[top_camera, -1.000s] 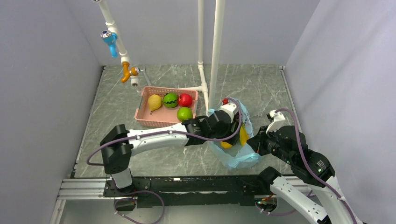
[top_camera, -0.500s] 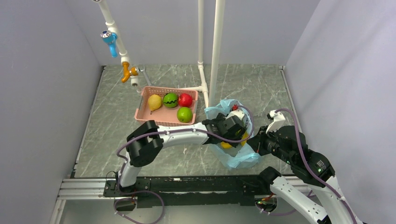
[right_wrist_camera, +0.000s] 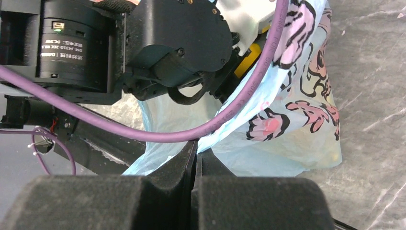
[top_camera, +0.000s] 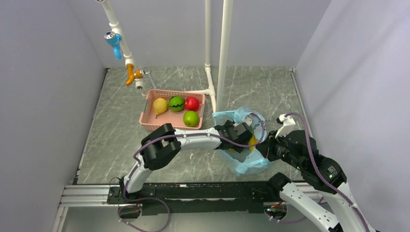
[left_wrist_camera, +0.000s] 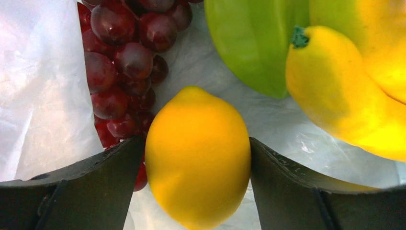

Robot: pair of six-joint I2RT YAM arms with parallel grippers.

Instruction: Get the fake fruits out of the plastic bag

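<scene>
**benchlurker:** where's your left hand? From the top view it's just buried in the bag.

**me:** Yep, my left hand (left_wrist_camera: 197, 143) is down inside the plastic bag (top_camera: 243, 166), with a finger on either side of a yellow lemon (left_wrist_camera: 197, 163). Both fingers sit close to its sides but are still closing, so I wouldn't call that a grip yet. The lemon lies on the bag's film. Dark red grapes (left_wrist_camera: 122, 62) are at its 10 o'clock, running down behind my left finger. There's a green fruit (left_wrist_camera: 253, 43) at its 1 o'clock, ridged, no idea what kind. Yellow bananas (left_wrist_camera: 335, 96) are at 2 o'clock, near the lemon but not touching it.

**benchlurker:** and the right one?

**me:** My right hand (right_wrist_camera: 196, 153) is closed tight, pinching the bag's edge. The thin blue film runs straight into the fingertips. From above, that's the bag's 4 o'clock side. The bag has a pink cartoon print with black outlines on it.

**benchlurker:** where's the bag sitting?

**me:** On the grey marbled bench (top_camera: 121, 135), just beside the pink basket (top_camera: 144, 117), at the basket's 4 o'clock.

**benchlurker:** anything in the basket?

**me:** Four fruits. The pear (top_camera: 159, 105), watermelon (top_camera: 176, 103) and red apple (top_camera: 192, 103) are in a row along the 12 o'clock wall, running from 9 to 3. The green apple (top_camera: 191, 118) is in the 5 o'clock corner, right under the red one.
</scene>
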